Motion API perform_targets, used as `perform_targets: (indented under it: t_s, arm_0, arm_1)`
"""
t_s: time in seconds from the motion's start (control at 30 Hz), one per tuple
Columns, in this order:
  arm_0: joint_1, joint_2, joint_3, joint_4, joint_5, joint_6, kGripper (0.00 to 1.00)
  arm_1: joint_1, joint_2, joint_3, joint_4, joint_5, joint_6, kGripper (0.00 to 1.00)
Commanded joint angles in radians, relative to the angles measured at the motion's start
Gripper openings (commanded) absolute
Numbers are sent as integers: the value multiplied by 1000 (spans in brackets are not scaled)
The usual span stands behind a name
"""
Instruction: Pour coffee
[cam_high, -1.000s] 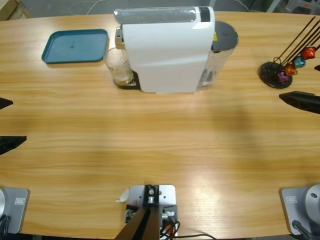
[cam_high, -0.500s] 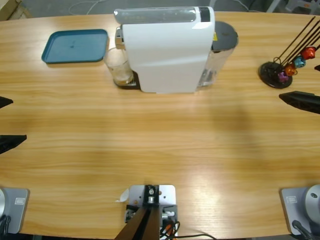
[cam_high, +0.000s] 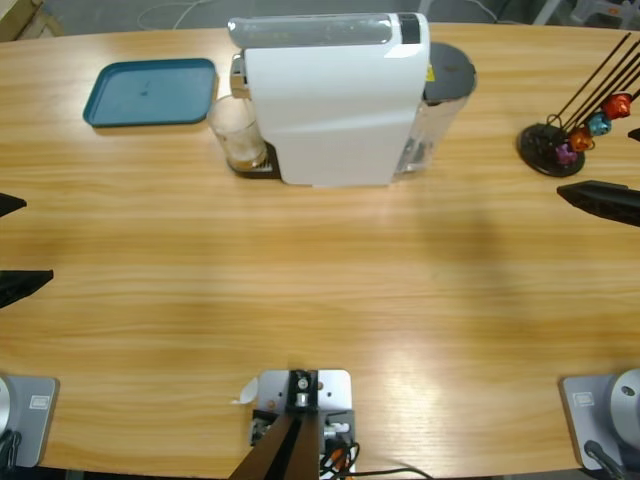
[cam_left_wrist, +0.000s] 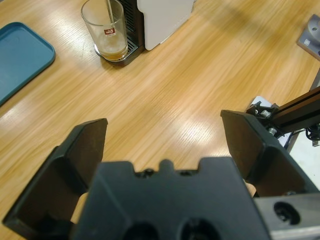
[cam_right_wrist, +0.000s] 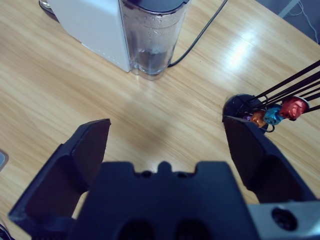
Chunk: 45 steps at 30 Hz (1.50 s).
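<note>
High view: at the table's (cam_high: 300, 300) left edge the left gripper (cam_high: 12, 245) shows only as two black jaw tips, spread wide with bare wood between them. The left wrist view confirms it, its jaws standing far apart and holding nothing, pointed across the table toward the glass.

Near the back edge, toward the left corner, lies a teal tray (cam_high: 150, 92), flat on the wood. Just beside its right end stands a clear glass (cam_high: 236, 132) on the black drip plate of a white coffee machine (cam_high: 335, 95). The coffee (cam_high: 244, 155) is a shallow light-brown layer at the bottom of that glass; in the left wrist view the glass (cam_left_wrist: 106, 29) carries a small red label and the coffee (cam_left_wrist: 114, 52) sits low in it.

The machine's clear water tank (cam_high: 432, 120) with its grey lid is at the machine's right side; in the right wrist view a black cable (cam_right_wrist: 200, 35) runs off behind the tank (cam_right_wrist: 152, 40).

Toward the right edge a black wire capsule stand (cam_high: 555, 145) holds coloured capsules (cam_high: 598, 122) on long stems. In front of it the right gripper (cam_high: 610, 170) enters at the right edge; the right wrist view shows its jaws wide apart, gripping nothing, over bare wood near the stand.
</note>
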Motion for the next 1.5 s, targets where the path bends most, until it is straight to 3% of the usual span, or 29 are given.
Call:
perform_targets:
  t_s: [0.03,1.5]
  arm_0:
    - [-13,-26,40,-10,-17,-8,1000]
    - [-13,-36,32,3,6,-11,1000]
  arm_1:
    - [10,6,34,-12,5,0,1000]
    - [10,5,37,-15,12,-3,1000]
